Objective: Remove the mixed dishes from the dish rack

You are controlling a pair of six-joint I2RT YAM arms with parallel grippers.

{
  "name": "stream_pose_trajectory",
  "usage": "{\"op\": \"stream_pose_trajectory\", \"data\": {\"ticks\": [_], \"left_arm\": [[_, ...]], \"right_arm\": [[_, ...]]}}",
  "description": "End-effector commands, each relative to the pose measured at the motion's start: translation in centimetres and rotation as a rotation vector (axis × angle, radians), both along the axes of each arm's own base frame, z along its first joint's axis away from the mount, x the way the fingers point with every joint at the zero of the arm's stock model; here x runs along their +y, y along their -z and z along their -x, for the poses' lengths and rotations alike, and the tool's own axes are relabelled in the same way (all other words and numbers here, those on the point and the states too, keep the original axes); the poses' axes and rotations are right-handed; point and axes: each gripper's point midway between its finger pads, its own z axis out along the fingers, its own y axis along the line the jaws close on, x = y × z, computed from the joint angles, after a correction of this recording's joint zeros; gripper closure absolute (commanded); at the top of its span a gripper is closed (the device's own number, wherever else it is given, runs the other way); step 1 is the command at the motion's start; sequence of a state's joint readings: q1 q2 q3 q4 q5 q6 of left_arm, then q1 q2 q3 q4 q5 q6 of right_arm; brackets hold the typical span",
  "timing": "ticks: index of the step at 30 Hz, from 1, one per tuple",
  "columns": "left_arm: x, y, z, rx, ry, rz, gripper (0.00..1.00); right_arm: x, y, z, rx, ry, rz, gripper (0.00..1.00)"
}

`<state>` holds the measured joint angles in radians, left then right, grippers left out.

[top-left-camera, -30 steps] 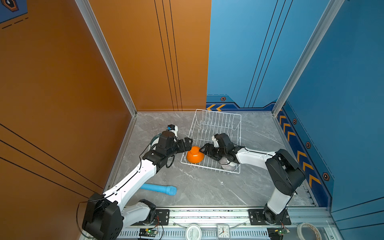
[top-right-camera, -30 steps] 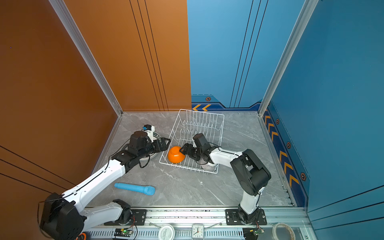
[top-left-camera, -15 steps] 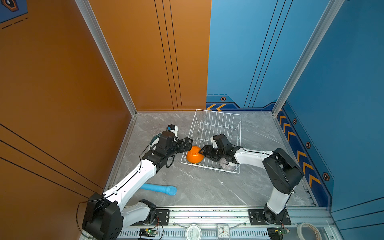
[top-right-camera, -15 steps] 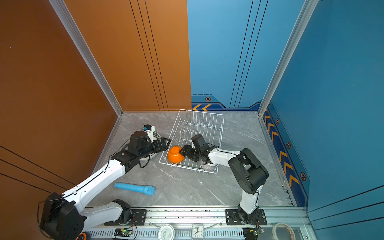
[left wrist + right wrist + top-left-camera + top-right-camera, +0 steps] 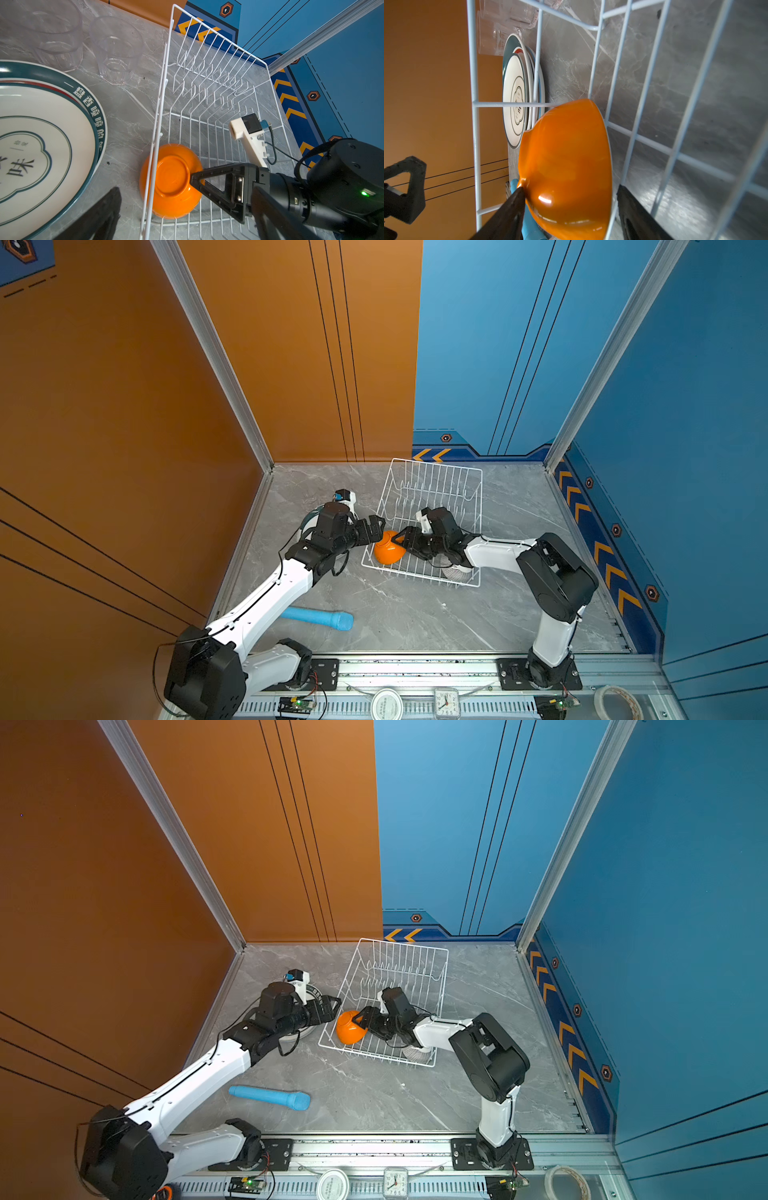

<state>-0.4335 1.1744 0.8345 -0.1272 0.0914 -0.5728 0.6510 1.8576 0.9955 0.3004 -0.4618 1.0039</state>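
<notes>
The white wire dish rack (image 5: 436, 466) (image 5: 403, 944) (image 5: 207, 31) stands at the back middle. An orange bowl (image 5: 388, 549) (image 5: 349, 1029) (image 5: 172, 180) (image 5: 566, 155) lies tilted in its near left corner, foot toward the side wires. My right gripper (image 5: 401, 537) (image 5: 362, 1017) (image 5: 570, 188) is open astride the bowl. One finger touches the foot; the other stands just off the rim. A grey-striped bowl (image 5: 455, 572) (image 5: 415, 1052) sits under the right arm. My left gripper (image 5: 376, 526) (image 5: 332, 1006) is open and empty outside the rack's left wall.
Stacked dark-rimmed plates (image 5: 41, 124) (image 5: 515, 93) lie on the marble left of the rack, under my left wrist. Two clear tumblers (image 5: 58, 35) (image 5: 116, 47) stand behind them. A light-blue cylinder (image 5: 318, 618) (image 5: 270, 1096) lies near the front, beside the left arm.
My right gripper has slid slightly further over the orange bowl, which has tipped a little. The left arm has kept still.
</notes>
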Motion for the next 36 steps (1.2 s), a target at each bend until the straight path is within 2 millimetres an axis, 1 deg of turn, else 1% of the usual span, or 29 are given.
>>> {"op": "stream_pose_trajectory", "data": {"ticks": [1, 7, 9, 12, 14, 16, 19, 22, 31, 36], "left_arm": [[-0.4, -0.9, 0.2, -0.013, 0.028, -0.004, 0.02], [-0.5, -0.9, 0.1, -0.012, 0.028, -0.005, 0.02], [-0.5, -0.8, 0.1, -0.010, 0.027, -0.006, 0.02], [-0.6, -0.7, 0.1, -0.005, 0.031, -0.006, 0.02], [-0.7, -0.6, 0.1, -0.004, 0.034, -0.005, 0.02], [-0.7, -0.6, 0.1, -0.002, 0.037, -0.003, 0.02], [-0.7, -0.6, 0.1, -0.002, 0.037, -0.006, 0.02], [-0.6, -0.6, 0.1, -0.004, 0.035, -0.008, 0.02], [-0.7, -0.5, 0.0, 0.002, 0.038, -0.007, 0.02], [-0.7, -0.4, 0.0, 0.001, 0.037, -0.011, 0.02]], "right_arm": [[0.6, 1.1, 0.0, 0.013, -0.002, -0.001, 0.25], [0.9, 0.1, -0.3, -0.001, 0.017, -0.085, 0.23], [1.2, -0.3, -0.5, -0.006, 0.023, -0.116, 0.23], [1.5, -0.2, -0.7, 0.004, 0.024, -0.141, 0.25], [1.7, -0.1, -0.9, 0.010, 0.027, -0.156, 0.28], [1.9, 0.0, -1.0, 0.017, 0.030, -0.174, 0.36], [2.1, 0.2, -1.0, 0.027, 0.032, -0.176, 0.38], [2.0, 0.3, -1.0, 0.034, 0.028, -0.166, 0.45], [1.7, -1.3, -1.7, 0.006, 0.030, -0.184, 0.50], [1.6, -2.2, -2.1, -0.003, 0.033, -0.205, 0.55]]}}
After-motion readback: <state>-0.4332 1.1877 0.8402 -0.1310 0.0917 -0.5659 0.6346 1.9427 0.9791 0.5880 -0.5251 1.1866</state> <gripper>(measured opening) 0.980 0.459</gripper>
